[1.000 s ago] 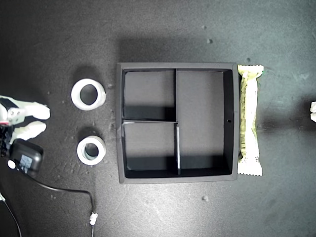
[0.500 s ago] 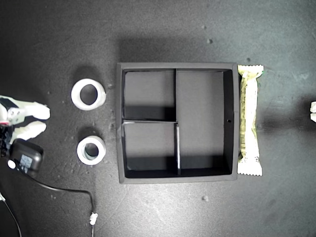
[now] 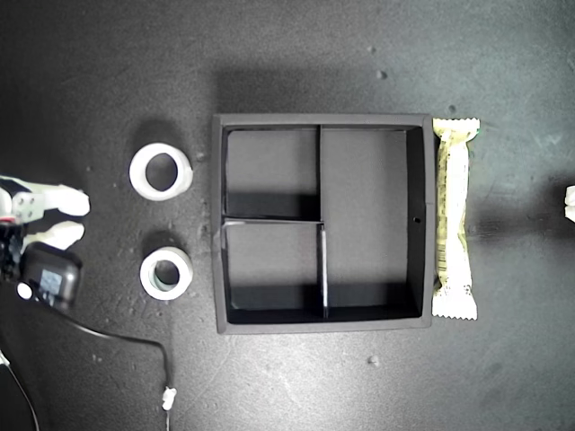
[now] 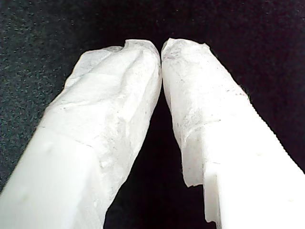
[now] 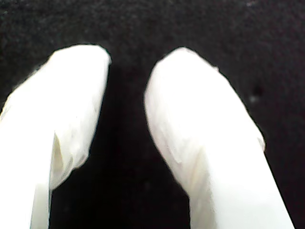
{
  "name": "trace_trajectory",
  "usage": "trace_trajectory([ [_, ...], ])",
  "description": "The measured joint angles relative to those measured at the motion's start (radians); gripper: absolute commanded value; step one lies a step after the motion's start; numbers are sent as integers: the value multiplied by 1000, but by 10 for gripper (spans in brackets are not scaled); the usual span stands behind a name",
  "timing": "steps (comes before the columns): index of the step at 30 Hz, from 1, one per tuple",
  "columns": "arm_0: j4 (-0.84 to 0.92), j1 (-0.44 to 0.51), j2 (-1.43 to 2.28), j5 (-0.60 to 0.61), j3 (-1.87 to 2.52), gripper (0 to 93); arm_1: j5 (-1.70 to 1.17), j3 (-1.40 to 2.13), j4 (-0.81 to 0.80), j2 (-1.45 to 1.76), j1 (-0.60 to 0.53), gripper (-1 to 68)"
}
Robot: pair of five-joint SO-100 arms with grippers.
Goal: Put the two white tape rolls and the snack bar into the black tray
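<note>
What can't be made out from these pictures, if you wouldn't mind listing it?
- Which arm is which: both wrist views show only white fingers over bare black mat, no landmark.
- The arm at the exterior view's right edge: cut off, only a white tip shows, jaws unreadable.
- Snack bar print: too small to read in the exterior view.
- Second gripper fingertips: blurred.

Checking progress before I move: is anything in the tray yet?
No, the tray holds nothing; both tape rolls and the snack bar lie outside it.
</note>
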Motion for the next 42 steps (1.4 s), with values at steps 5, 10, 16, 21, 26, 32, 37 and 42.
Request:
trace_trajectory([
  [5, -15, 34, 0, -35, 0, 76, 212, 0, -20, 0, 49, -3],
  [10, -29, 44, 0, -118, 0, 1, 400, 0, -89, 0, 66, -4],
  [16, -118, 137, 0, -132, 0, 0, 462, 0, -164, 0, 71, -4],
  [21, -227, 143, 0, -52, 0, 2, 456, 0, -328, 0, 77, -5],
  [26, -287, 109, 0, 91, -52, 70, 80, 0, -597, 0, 81, -5],
  [32, -342, -31, -6, 288, -138, 132, -193, -63, -769, -5, 72, -4],
  [37, -465, -74, -239, 391, -279, 165, -356, -167, -759, -12, 26, -4],
  [42, -554, -98, -644, 456, -469, 168, -476, -334, -703, -173, -32, -2],
])
